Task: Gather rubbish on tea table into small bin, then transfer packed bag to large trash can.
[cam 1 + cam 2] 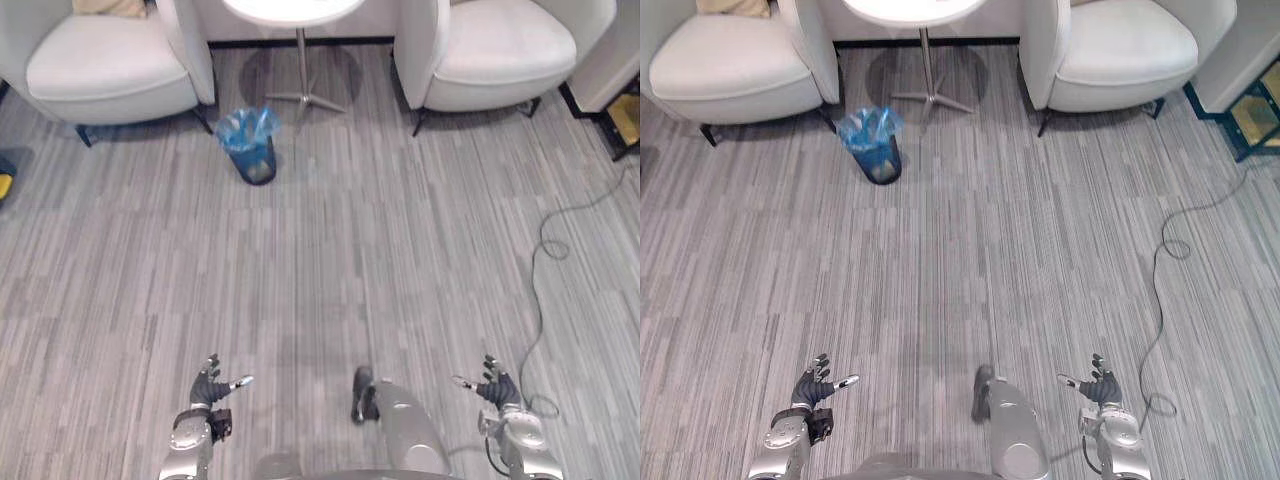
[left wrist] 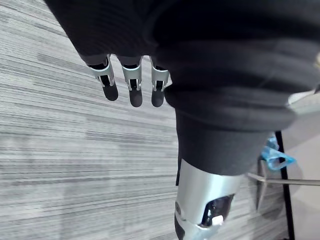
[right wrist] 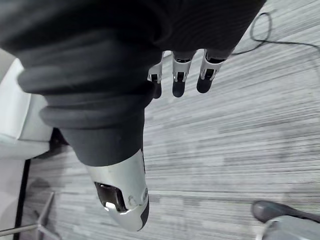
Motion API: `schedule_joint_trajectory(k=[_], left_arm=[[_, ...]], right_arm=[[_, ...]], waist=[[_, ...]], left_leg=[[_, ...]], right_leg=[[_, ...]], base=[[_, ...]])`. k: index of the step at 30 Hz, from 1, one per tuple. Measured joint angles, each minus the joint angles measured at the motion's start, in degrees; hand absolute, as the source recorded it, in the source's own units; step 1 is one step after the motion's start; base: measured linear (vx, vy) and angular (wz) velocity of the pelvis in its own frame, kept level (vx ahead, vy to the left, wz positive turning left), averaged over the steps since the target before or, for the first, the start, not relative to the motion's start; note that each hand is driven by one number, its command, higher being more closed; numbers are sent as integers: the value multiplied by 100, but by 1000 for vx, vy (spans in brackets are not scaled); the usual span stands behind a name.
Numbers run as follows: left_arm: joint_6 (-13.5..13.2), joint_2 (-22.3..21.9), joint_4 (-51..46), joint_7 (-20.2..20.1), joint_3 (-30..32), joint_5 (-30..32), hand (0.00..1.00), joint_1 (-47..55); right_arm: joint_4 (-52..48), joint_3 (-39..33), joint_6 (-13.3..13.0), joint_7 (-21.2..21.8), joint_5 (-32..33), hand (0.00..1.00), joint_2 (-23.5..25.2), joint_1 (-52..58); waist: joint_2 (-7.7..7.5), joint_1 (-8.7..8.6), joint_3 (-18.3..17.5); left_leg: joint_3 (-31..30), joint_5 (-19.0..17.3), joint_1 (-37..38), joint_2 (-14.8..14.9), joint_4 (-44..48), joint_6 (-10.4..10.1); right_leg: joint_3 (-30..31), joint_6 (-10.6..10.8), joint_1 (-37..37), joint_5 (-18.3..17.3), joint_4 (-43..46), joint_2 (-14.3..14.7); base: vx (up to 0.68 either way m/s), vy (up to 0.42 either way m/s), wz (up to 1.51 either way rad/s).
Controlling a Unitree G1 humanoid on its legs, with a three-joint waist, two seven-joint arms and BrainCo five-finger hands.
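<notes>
Hands, nearest items, low in the eye views. Entry one: left hand (image 1: 207,388), fingers (image 2: 130,91) straight and slightly apart, thumb out to the side, nothing in it. Entry two: right hand (image 1: 494,386), likewise spread and empty, fingers (image 3: 178,80) straight over the bare floor (image 1: 380,250). Both hover above the striped grey floor, well apart from everything listed below.

Entry three: small bin (image 1: 255,163), dark, upright on the floor just beside the foot of the tea table (image 1: 292,10) and near the left of two white armchairs (image 1: 105,72). It stands far across the room from both hands.

Entry four: blue bag (image 1: 244,124), lining the bin, its mouth flaring loosely above the rim. Contents uncertain; something pale may lie inside, but the view is too distant to say.

Entry five: tea table, white round top on a slim pedestal, between the armchairs. Its top is mostly cut off at the edge of the view, so any rubbish on it cannot be judged.

Handling note, as an estimate: the bag looks like thin plastic film, so light, limp, slippery and easy to tear. Best hold is probably the flared mouth, bunched together and pinched between thumb and fingers. The bin itself appears light and could lift or tip with the bag.
</notes>
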Motion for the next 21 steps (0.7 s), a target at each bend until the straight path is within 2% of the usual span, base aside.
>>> schedule_joint_trajectory(k=[1, 2, 3, 4, 5, 6, 7, 8, 9, 10, 11, 12, 13, 14, 15, 17, 18, 19, 20, 21], left_arm=[[-13, -74, -101, 0, -6, -10, 0, 28], [-12, -94, -123, -2, -19, -11, 0, 38], [-8, -123, -142, 0, -18, -12, 0, 75], [-7, -182, -159, 7, -16, -14, 0, 140], [-14, -200, -185, 10, -14, -14, 0, 222], [-4, -185, -142, 9, 10, -14, 0, 364], [6, -155, -137, 9, 40, -15, 0, 442], [26, -121, -123, 13, 69, -15, 0, 546], [36, -132, -87, 2, 51, -16, 0, 551], [41, -90, 10, 6, -50, -44, 0, 456], [53, -56, 45, 8, -82, -55, 0, 392], [84, -42, 88, 19, -94, -61, 0, 331], [69, -28, 82, 34, -107, -82, 0, 284], [48, -21, 74, 41, -110, -112, 0, 280], [23, 17, 87, 41, -109, -121, 0, 234], [16, 69, 91, 43, -87, -147, 0, 124], [-1, 120, 135, 47, -77, -219, 0, 59], [-11, 188, 217, 56, -73, -224, 0, 13], [-11, 207, 266, 67, -64, -223, 0, 17], [-3, 123, 428, 111, -17, -222, 0, 29]], right_arm=[[-7, -4, -12, -3, 49, 0, -10, -65], [27, -15, -12, -1, 50, 0, -18, -118], [105, -64, 3, -10, 52, 0, -2, -202], [119, -98, -9, -26, 50, 0, -38, -178], [136, -77, -9, -24, 49, 0, -75, -168], [282, -76, -2, -31, 43, 0, -68, -188], [381, -63, 10, -35, 41, 0, -12, -193], [535, -56, 17, -32, 33, 0, 67, -155], [605, -71, 26, -33, 30, 0, 72, -161], [778, -100, 39, -45, 29, 0, 69, -161], [823, -100, 51, -65, 29, 0, 72, -160], [875, -98, 71, -88, 28, 0, 66, -161], [944, -55, 105, -101, 19, 0, 63, -162], [947, -28, 107, -100, 7, 0, 60, -154], [968, 21, 106, -86, -75, 0, 38, -225], [1045, 12, 106, -83, -142, 0, -7, -316], [1152, -4, 105, -83, -152, 0, -49, -400], [1245, -37, 114, -85, -162, 0, -78, -412], [1269, -54, 118, -92, -162, 0, -90, -374], [1342, -63, 126, -95, -166, 0, -175, -290]], waist=[[-4, 119, 5], [-15, 160, 16], [-43, 237, 33], [1, 333, -1], [51, 362, -49], [104, 449, -149], [-31, 480, -246], [-326, 473, -411], [-426, 445, -436], [-541, 364, -408], [-560, 278, -400], [-546, 265, -383], [-449, 203, -379], [-414, 121, -386], [-255, 103, -375], [-195, -4, -364], [-93, -37, -319], [-172, -61, -343], [-182, -81, -343], [-49, -167, -376]], left_leg=[[148, -55, -338, -196, -755, -3], [146, -52, -454, -341, -1274, 2], [109, 27, -541, -640, -2450, -56], [43, 206, -449, -910, -3655, -201], [-65, 258, -482, -978, -3979, -128], [-296, 701, -548, -1052, -3718, 251], [-288, 741, -584, -1145, -3466, 306], [-121, 587, -581, -1300, -3155, 459], [-104, 396, -448, -1369, -3061, 529], [-100, 36, -42, -1558, -3024, 602], [-114, -111, 161, -1605, -3020, 642], [-163, -304, 498, -1659, -3051, 682], [-202, -500, 1213, -1666, -3331, 707], [-216, -522, 1470, -1653, -3512, 699], [-248, -537, 1881, -1557, -3881, 672], [-336, -533, 2305, -1413, -4209, 656], [-381, -536, 2502, -1310, -4374, 605], [-428, -581, 2720, -1258, -4480, 384], [-476, -655, 2817, -1240, -4499, 246], [-677, -773, 2983, -1051, -4466, 49]], right_leg=[[85, 65, 270, -52, -263, -25], [127, 107, 396, -92, -358, -53], [225, 193, 651, -188, -483, -120], [394, 288, 883, -350, -600, -123], [487, 286, 984, -524, -602, -102], [651, 339, 1147, -931, -377, -131], [763, 380, 1124, -1125, -146, -266], [874, 650, 901, -1337, 630, -557], [925, 771, 532, -1294, 1647, -739], [1094, 1467, -162, -514, 3649, -1008], [1150, 1581, -454, -341, 4401, -1084], [1161, 1476, -772, -404, 5174, -1143], [874, 1099, -1154, -613, 5472, -1283], [672, 991, -1322, -678, 5384, -1338], [294, 796, -1641, -805, 4869, -1323], [-32, 754, -2078, -823, 3911, -1239], [-32, 870, -2273, -661, 2849, -1113], [214, 886, -2358, -155, 1724, -939], [392, 820, -2336, 409, 1373, -859], [442, 602, -2223, 832, 1447, -692]], base=[[526, -53, -23], [541, 19, -31], [568, 88, -47], [565, 117, -53], [589, 199, -73], [615, 243, -65], [654, 224, -67], [693, 177, -27], [839, 160, -5], [829, 172, 18], [673, 125, 19], [654, 89, 18], [646, 70, 10], [742, 52, 8], [459, -3, 9], [595, -54, 25], [734, -128, 52], [605, -139, 56], [632, -189, 63], [647, -191, 38]])
